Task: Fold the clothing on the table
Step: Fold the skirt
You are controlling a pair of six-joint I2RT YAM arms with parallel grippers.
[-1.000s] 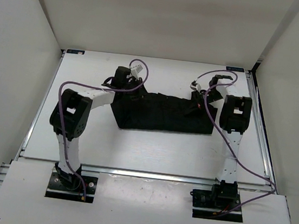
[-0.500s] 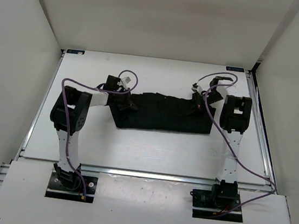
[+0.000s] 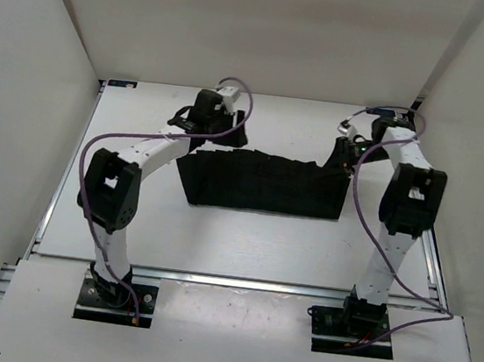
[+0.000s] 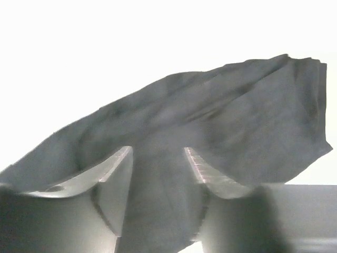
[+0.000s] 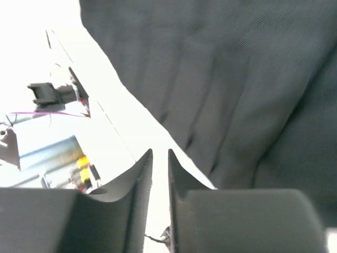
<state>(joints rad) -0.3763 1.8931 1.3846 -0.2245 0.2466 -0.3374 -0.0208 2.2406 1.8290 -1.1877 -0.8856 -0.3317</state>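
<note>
Across the far half of the table (image 3: 243,243), the clothing (image 3: 264,184) lies as one long black band, its ribs running crosswise and its edges fairly straight. Half a second ago both arms were pressed down onto it, jaws closed, one near each end. Now they have pulled up and back toward the far edge. The left gripper (image 3: 221,134) hovers by the far edge, about a third of the way along from the left, with its jaws well apart; from its wrist I see cloth below the gap, not pinched. The right gripper (image 3: 344,154) sits just off the far right corner, jaws only narrowly parted, bare table showing through the slit. So the cloth has just been let go. To my eye one fold is laid, and a crosswise fold likely remains.
</note>
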